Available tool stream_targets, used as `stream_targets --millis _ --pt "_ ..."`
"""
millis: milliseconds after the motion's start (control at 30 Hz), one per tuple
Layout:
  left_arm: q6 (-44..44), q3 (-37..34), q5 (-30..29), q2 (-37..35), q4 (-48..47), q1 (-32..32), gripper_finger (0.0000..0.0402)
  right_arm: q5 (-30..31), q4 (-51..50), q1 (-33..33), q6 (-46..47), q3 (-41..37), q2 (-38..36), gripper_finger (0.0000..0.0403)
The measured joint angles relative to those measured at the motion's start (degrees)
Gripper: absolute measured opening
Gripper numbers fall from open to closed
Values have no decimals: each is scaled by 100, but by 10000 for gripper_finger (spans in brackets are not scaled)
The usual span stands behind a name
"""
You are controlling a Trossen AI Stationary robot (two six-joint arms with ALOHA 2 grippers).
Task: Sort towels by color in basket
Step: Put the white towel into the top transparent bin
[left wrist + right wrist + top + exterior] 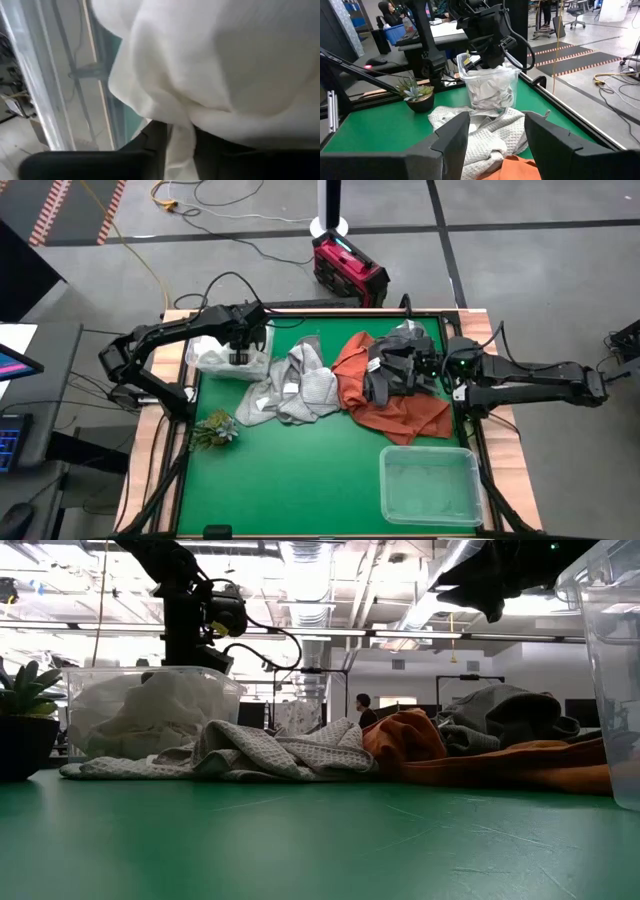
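my left claw [240, 352] is down over the clear bin [228, 356] at the table's far left, fingers pinched tight on a fold of the white towel [220, 75] that fills that bin. white towel sits bunched inside the bin, seen heaped behind its wall in the low view.

my right claw [492, 131] hangs above the middle pile, fingers half open, nothing between them. it's over the dark grey towel [395, 365], which lies on top of the orange towel [400, 412] right of centre.

light grey towel [295, 385] lies crumpled mid-table, touching the orange one's edge and reaching toward the bin. second clear bin [430, 483] stands at the near right corner, can't tell any towel in it. small potted plant [215, 428] sits near the left edge on the green table [290, 480].
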Motion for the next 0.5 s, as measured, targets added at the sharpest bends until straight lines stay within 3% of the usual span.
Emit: stream_targets --millis 167,267,367,500 --pt "130 -4 390 0 86 0 147 -2 0 114 -4 0 0 223" --pt "30 -4 331 0 80 -4 177 -2 0 97 -91 0 1 223" --pt "-283 103 -37 0 -124 -24 193 0 0 20 -107 0 0 223" --pt "-601 490 -108 2 -578 -26 196 0 0 -93 -106 1 0 223"
